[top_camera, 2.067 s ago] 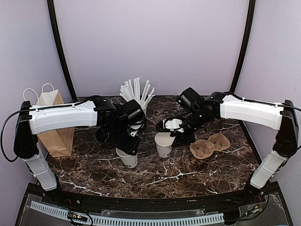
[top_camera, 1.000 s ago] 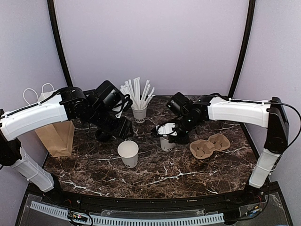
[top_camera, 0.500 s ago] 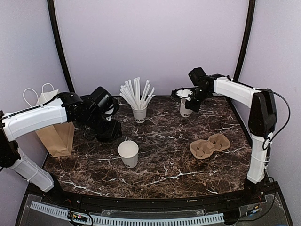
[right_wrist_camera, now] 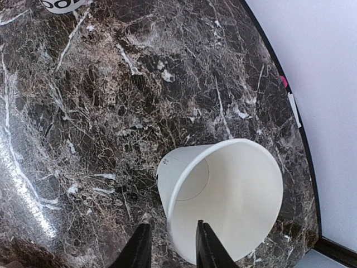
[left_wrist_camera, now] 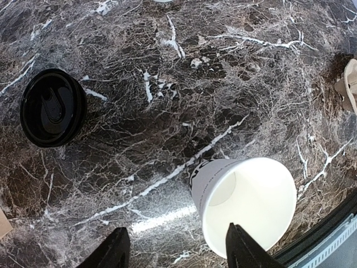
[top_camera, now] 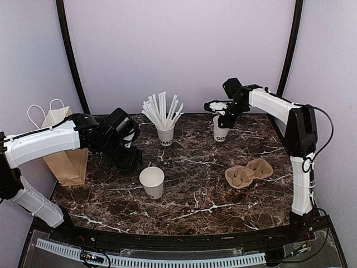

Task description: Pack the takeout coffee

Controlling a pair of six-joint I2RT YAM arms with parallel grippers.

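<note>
Beside the straw cup [top_camera: 165,135], both hands stand parted: left hand [left_wrist_camera: 175,228] near lid [left_wrist_camera: 53,107], right hand [right_wrist_camera: 173,224] over open cup [right_wrist_camera: 228,195].

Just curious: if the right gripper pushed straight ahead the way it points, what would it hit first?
Probably the open white cup right below the right gripper, meeting its near rim first, though depth is hard to judge.
</note>
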